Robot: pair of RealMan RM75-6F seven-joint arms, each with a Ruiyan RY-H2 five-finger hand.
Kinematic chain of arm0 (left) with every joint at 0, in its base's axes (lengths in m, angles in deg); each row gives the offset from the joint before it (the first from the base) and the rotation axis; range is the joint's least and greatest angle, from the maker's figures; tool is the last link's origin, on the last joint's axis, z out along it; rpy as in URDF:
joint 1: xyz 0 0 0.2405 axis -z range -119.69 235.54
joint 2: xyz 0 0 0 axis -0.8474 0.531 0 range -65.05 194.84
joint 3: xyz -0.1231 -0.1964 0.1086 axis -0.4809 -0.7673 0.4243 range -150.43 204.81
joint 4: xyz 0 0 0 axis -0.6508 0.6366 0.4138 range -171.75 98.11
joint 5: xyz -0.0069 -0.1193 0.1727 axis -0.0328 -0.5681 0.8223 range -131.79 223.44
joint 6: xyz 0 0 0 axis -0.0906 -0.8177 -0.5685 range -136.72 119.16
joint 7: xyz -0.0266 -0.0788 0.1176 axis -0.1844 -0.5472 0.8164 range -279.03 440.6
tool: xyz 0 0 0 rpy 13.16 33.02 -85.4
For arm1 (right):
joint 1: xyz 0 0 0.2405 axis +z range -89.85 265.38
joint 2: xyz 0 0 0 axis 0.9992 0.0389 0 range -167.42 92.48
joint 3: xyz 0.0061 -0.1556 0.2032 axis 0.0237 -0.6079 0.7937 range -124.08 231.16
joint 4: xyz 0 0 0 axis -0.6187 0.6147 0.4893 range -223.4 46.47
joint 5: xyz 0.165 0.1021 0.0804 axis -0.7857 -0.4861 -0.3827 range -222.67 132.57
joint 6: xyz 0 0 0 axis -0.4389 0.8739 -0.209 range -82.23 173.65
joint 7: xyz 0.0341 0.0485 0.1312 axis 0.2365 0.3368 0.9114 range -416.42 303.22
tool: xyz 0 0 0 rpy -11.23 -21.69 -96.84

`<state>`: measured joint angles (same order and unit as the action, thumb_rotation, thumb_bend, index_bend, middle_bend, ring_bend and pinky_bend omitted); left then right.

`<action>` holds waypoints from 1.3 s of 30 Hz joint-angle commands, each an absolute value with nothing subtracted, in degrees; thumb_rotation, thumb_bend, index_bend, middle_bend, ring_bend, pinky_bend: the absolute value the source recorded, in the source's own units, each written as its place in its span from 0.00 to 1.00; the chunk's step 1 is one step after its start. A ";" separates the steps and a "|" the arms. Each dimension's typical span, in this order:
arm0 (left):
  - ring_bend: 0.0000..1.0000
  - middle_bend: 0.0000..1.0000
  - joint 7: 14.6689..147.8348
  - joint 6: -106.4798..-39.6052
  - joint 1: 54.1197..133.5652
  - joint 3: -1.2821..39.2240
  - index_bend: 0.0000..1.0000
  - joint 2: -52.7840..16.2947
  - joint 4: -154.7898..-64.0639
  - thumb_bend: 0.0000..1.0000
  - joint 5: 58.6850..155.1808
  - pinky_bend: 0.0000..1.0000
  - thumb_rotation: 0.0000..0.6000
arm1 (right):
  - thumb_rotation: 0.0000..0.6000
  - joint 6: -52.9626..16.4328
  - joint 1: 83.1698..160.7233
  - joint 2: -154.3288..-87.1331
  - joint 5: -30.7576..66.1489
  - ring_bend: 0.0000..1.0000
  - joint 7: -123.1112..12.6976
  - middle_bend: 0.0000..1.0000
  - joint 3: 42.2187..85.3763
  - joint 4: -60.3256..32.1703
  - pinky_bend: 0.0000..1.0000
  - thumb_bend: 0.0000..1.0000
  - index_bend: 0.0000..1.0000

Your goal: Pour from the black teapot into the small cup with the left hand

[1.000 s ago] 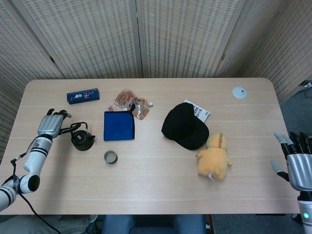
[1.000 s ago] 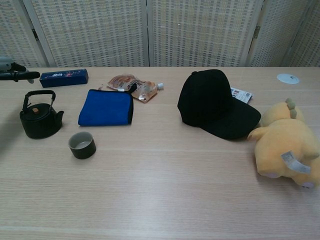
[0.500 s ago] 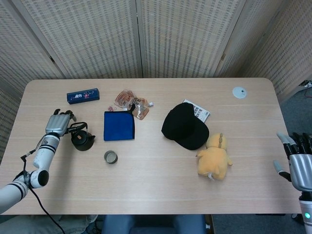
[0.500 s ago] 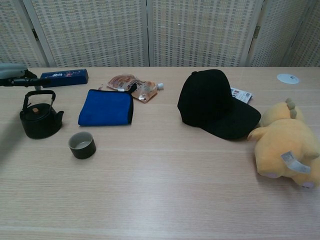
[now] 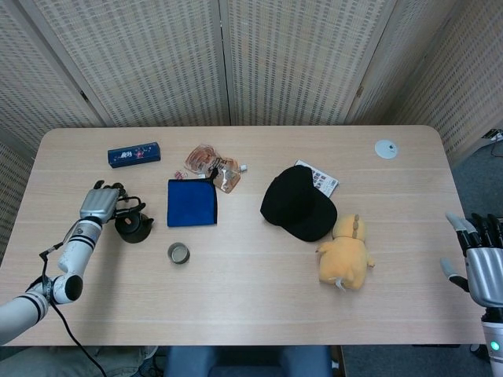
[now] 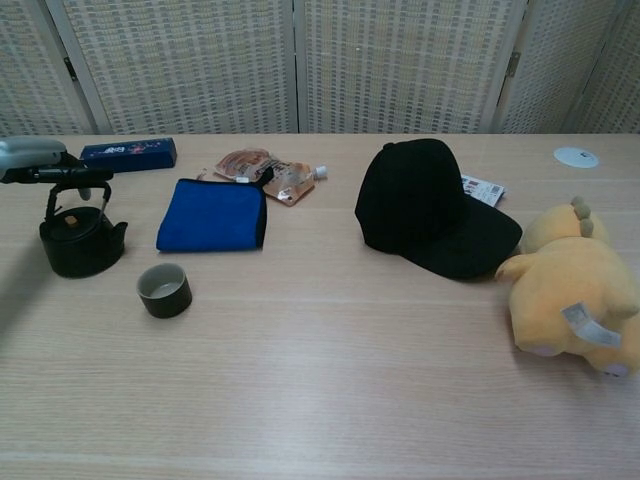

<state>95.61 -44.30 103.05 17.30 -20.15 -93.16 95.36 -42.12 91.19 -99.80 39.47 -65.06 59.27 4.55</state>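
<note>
1. Since the earlier frames, the left hand (image 5: 100, 206) has moved rightward across the desk (image 5: 259, 298) and now sits over the handle of the black teapot (image 5: 134, 228); the right hand (image 5: 479, 263) has barely shifted.
2. In the chest view, the left hand's fingers (image 6: 75, 174) lie level with the top of the teapot's handle. I cannot tell whether they grasp the handle or only touch it.
3. The teapot stands upright on the left part of the desk, its spout toward the blue cloth (image 5: 192, 202).
4. The small cup (image 5: 178, 253) stands upright, near the teapot, on its right and closer to the front edge. The two are apart.
5. The right hand hangs past the desk's right edge with its fingers released and spread, grasping nothing.
6. A blue box (image 5: 134, 155) lies toward the back left.
7. A crumpled snack pouch (image 5: 212, 166) lies just behind the cloth.
8. A black cap (image 5: 299, 204) rests mid-desk, partly covering a paper card (image 5: 321, 179).
9. A yellow plush toy (image 5: 346, 253) lies just beside the cap's front.
10. A small white disc (image 5: 386, 148) sits near the back right corner.
</note>
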 commanded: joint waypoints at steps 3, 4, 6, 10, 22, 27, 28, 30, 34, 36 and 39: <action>0.20 0.17 95.39 -45.40 102.90 17.35 0.43 -19.13 -95.21 0.06 96.20 0.00 0.00 | 1.00 -42.14 91.15 -99.90 39.41 0.08 -65.00 0.21 59.26 4.41 0.07 0.27 0.14; 0.20 0.17 95.38 -45.64 102.86 17.37 0.43 -18.88 -95.69 0.06 96.38 0.00 0.00 | 1.00 -42.14 91.16 -99.93 39.42 0.08 -64.99 0.21 59.28 4.40 0.07 0.27 0.14; 0.20 0.17 95.42 -46.17 102.79 17.38 0.44 -18.42 -96.57 0.06 96.60 0.00 0.00 | 1.00 -42.16 91.20 -99.96 39.47 0.08 -64.98 0.21 59.31 4.43 0.07 0.27 0.14; 0.20 0.17 95.54 -47.96 102.33 17.27 0.44 -16.73 -99.80 0.06 96.94 0.00 0.00 | 1.00 -42.45 91.18 -99.96 39.87 0.08 -64.94 0.21 59.27 4.58 0.07 0.27 0.14; 0.20 0.17 99.97 -59.55 97.29 19.52 0.45 -8.32 -116.74 0.06 99.26 0.00 0.00 | 1.00 -42.96 90.93 -99.67 40.50 0.08 -64.68 0.21 59.07 4.86 0.07 0.27 0.14; 0.20 0.17 101.04 -63.29 94.94 20.55 0.45 -5.72 -122.77 0.06 99.54 0.00 0.00 | 1.00 -42.81 91.03 -99.77 40.44 0.08 -64.53 0.21 59.14 4.77 0.07 0.27 0.14; 0.20 0.17 101.12 -63.72 94.68 20.67 0.45 -5.52 -123.32 0.06 99.69 0.00 0.00 | 1.00 -42.78 91.05 -99.79 40.45 0.08 -64.53 0.21 59.14 4.75 0.07 0.27 0.14; 0.20 0.17 101.26 -65.44 93.68 21.17 0.45 -4.96 -125.12 0.06 100.66 0.00 0.00 | 1.00 -42.61 91.18 -99.85 40.56 0.08 -64.54 0.21 59.12 4.71 0.07 0.27 0.14; 0.20 0.17 100.61 -68.22 91.61 22.16 0.44 -4.19 -127.90 0.06 102.78 0.00 0.00 | 1.00 -42.30 91.49 -100.00 40.69 0.08 -64.48 0.21 59.18 4.58 0.07 0.27 0.14; 0.20 0.19 99.80 -68.96 90.87 22.36 0.41 -4.09 -128.46 0.06 103.63 0.00 0.00 | 1.00 -42.16 91.58 -100.03 40.70 0.08 -64.49 0.21 59.18 4.49 0.07 0.27 0.14; 0.23 0.29 98.09 -70.13 89.85 22.40 0.33 -4.17 -128.97 0.06 105.26 0.00 0.00 | 1.00 -41.98 91.69 -100.04 40.67 0.08 -64.46 0.21 59.18 4.45 0.07 0.27 0.14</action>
<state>98.88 -69.54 90.40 22.30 -4.19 -128.63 104.53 -41.99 91.68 -100.04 40.67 -64.47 59.18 4.45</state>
